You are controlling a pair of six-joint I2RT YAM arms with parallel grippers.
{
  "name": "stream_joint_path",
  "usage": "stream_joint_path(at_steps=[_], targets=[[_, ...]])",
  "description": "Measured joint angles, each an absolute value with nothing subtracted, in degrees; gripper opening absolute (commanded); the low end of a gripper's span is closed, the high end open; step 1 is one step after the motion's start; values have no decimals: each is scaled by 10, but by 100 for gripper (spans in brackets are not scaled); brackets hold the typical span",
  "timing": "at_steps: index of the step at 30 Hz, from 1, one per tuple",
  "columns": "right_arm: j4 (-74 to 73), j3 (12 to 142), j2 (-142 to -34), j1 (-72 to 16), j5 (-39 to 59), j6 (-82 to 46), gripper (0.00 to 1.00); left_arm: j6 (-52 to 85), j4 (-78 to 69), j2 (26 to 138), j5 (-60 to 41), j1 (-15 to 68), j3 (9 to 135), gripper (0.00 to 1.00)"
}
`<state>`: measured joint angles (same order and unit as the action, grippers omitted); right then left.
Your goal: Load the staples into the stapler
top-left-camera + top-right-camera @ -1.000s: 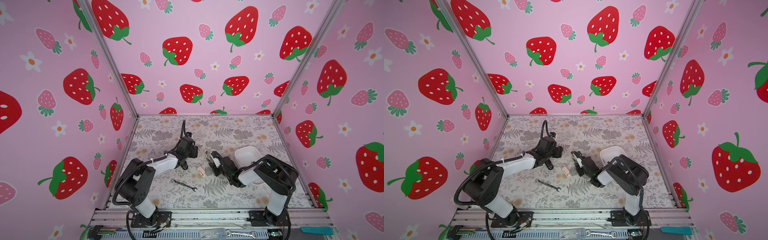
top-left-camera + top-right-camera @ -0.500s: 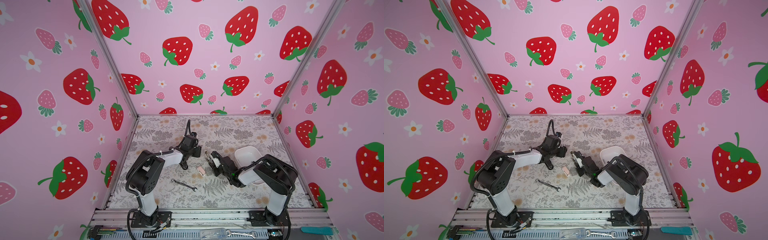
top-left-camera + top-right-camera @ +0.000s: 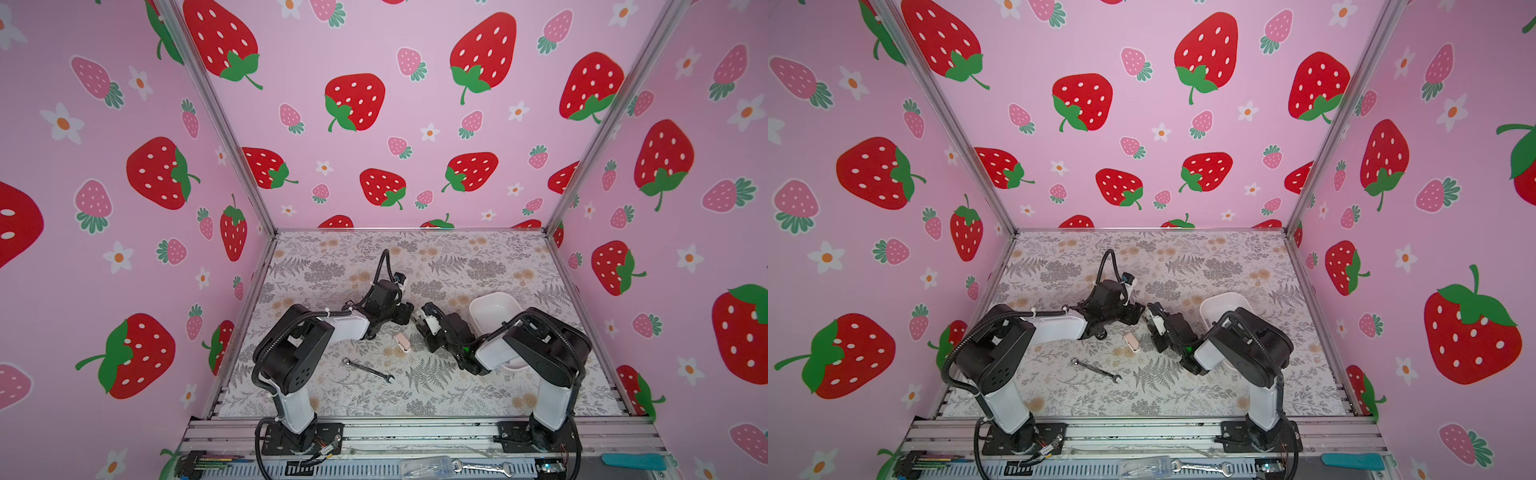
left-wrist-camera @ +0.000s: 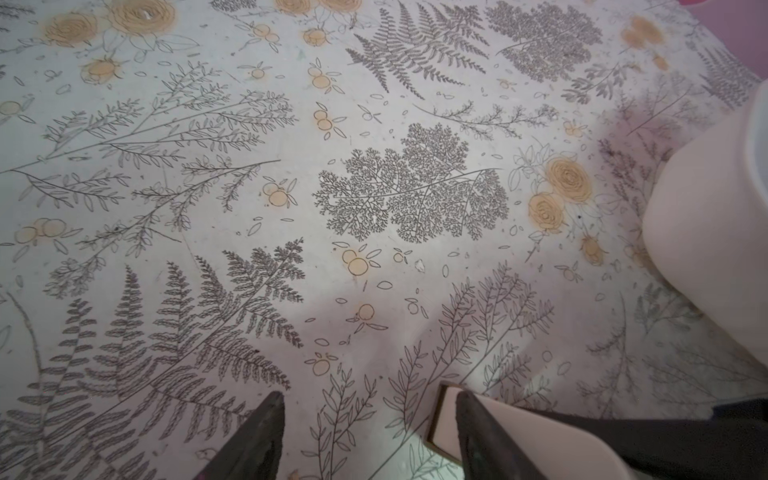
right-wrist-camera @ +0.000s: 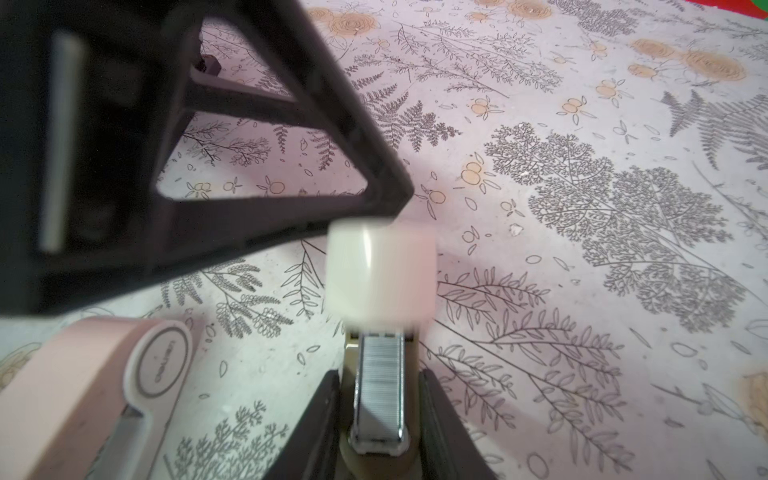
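My right gripper (image 5: 380, 376) is shut on a small beige stapler (image 5: 380, 274), seen small in both top views (image 3: 429, 323) (image 3: 1157, 322). Its pale lid stands raised. A grey strip of staples (image 5: 380, 361) lies in the open metal channel between my fingers. My left gripper (image 4: 370, 436) is open with nothing between its fingers (image 3: 409, 311) (image 3: 1140, 312). One black left fingertip (image 5: 390, 199) touches the top of the raised lid. In the left wrist view that lid (image 4: 523, 432) lies against the outer side of one finger.
A pink stapler-like item (image 3: 402, 341) (image 3: 1133, 341) (image 5: 104, 374) lies on the floral mat just in front of both grippers. A small wrench (image 3: 368, 369) (image 3: 1096, 369) lies nearer the front. A white bin (image 3: 494, 307) (image 3: 1223, 305) (image 4: 706, 228) stands behind the right arm.
My left gripper has swung to the right, from beside the pink item up against the stapler's lid. The right arm has stayed in place with the stapler.
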<state>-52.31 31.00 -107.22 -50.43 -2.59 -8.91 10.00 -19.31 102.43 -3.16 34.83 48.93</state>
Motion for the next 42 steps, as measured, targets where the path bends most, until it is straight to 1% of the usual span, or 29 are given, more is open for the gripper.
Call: stream_joint_path(at_steps=[2, 5, 10, 16, 18, 22, 28, 35, 42], targets=[[-523, 310, -1072, -503, -25, -89, 34, 95, -211, 1022, -32, 356, 474, 67], [-525, 309, -1072, -502, -20, -89, 41, 88, -236, 1010, -31, 369, 456, 67], [-527, 304, -1068, -502, -18, -92, 47, 78, -258, 1001, -24, 386, 442, 67], [-500, 274, -1025, -502, -21, -94, 49, 73, -266, 1001, -16, 389, 441, 68], [-489, 262, -1000, -502, -23, -95, 47, 73, -268, 1001, -13, 389, 440, 67], [-483, 241, -945, -502, -25, -101, 37, 73, -269, 1001, -8, 389, 439, 67], [-483, 235, -895, -502, -33, -107, 32, 73, -272, 1001, -4, 390, 437, 67], [-474, 265, -910, -502, -42, -114, 29, 73, -273, 1001, -4, 394, 436, 67], [-466, 309, -962, -502, -48, -125, 25, 72, -281, 1002, 2, 394, 433, 67]])
